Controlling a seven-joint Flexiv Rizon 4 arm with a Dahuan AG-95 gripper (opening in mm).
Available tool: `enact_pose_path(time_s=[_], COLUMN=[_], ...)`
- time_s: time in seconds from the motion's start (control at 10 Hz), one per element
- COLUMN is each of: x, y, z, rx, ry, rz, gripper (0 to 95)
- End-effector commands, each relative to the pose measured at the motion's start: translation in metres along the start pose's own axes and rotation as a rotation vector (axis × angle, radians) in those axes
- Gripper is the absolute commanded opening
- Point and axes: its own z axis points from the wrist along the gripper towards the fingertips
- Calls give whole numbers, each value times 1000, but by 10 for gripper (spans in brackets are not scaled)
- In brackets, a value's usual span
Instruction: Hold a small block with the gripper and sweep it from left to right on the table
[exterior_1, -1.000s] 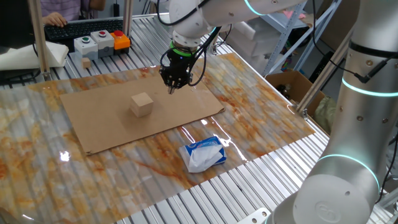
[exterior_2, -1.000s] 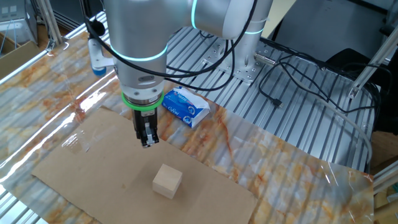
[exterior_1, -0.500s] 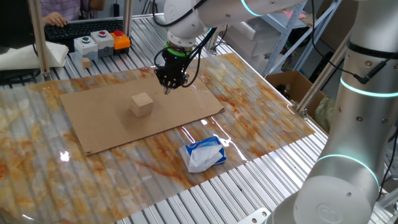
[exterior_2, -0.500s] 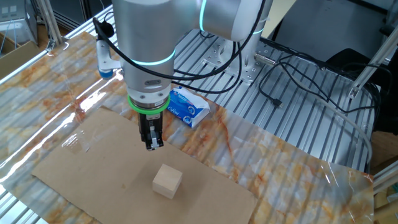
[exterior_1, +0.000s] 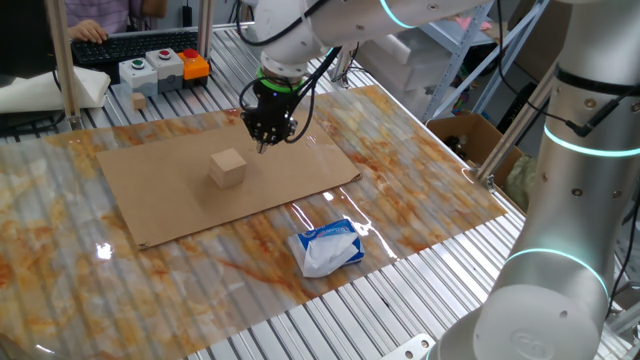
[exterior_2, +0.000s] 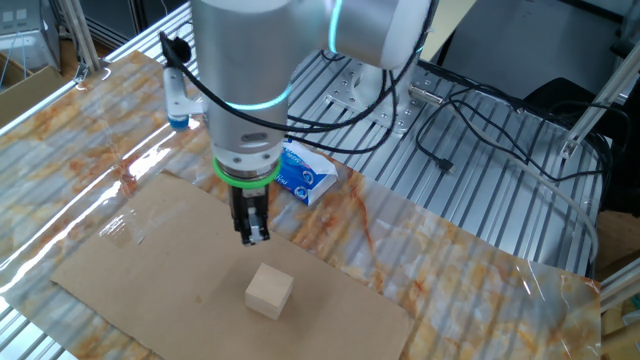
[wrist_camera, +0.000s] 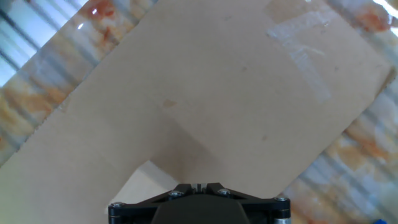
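the small block (exterior_1: 228, 167) sits loose on the cardboard sheet (exterior_1: 160, 195) in the middle of the tabletop (exterior_1: 420, 205), and the end effector (exterior_1: 266, 143), fingers pressed together and empty, hangs just off it at about two o'clock in one fixed view. it looks like light, stiff wood with flat faces. a pinch across two opposite sides should hold, though smooth wood could slip.

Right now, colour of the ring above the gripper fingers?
Bright green ring, clearest in the other fixed view.
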Motion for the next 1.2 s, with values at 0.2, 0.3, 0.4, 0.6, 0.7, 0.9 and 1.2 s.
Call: enact_pose_path(time_s=[0.2,0.3,0.4,0.6,0.7,0.9,1.2], x=[6,9,10,13,15,18,20], y=[6,8,9,12,14,17,18], z=[1,1,1,1,0,-2,-3], rx=[2,3,3,7,9,12,17], ry=[4,4,4,4,6,12,19], rz=[-88,-135,-155,-261,-313,-394,-509], gripper=[0,0,0,0,0,0,0])
